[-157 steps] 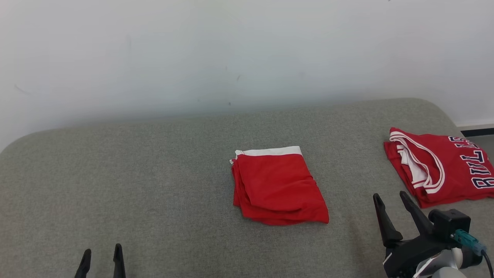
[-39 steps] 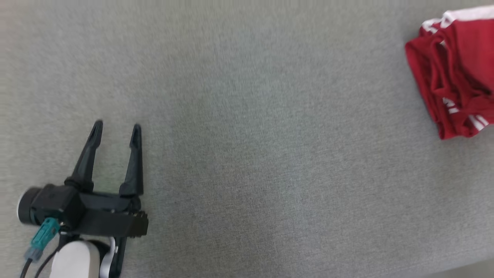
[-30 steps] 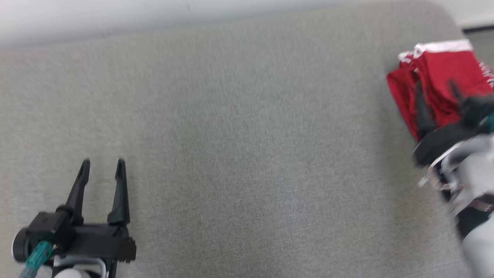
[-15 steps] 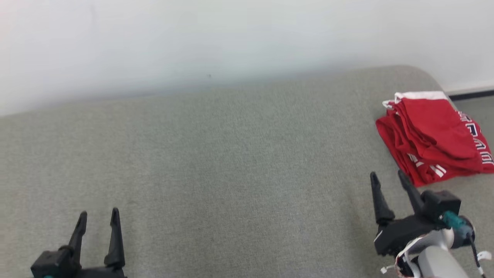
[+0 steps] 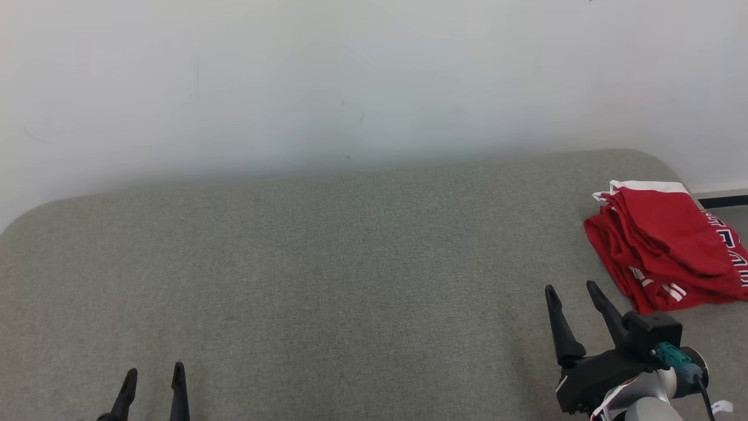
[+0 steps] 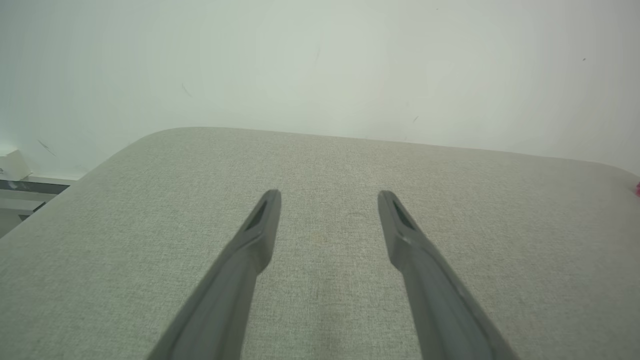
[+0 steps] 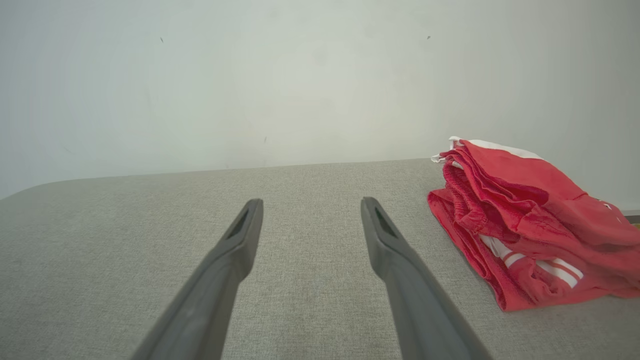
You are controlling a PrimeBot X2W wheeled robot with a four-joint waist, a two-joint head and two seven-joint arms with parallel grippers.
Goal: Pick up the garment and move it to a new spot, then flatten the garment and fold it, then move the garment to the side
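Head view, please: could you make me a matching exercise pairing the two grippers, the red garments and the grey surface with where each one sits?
Column one
1. left gripper
2. right gripper
3. red garments
4. grey surface

Column two
A. stacked at the far right edge
B. lower right, open and empty
C. lower left, open and empty
D. spread beneath all the others

Pairs: 1-C, 2-B, 3-A, 4-D

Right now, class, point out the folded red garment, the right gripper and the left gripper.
folded red garment (image 5: 660, 234), head view, on its smooth red top layer.
right gripper (image 5: 570, 286), head view, midway between its open fingertips.
left gripper (image 6: 327, 192), left wrist view, midway between its open fingertips.
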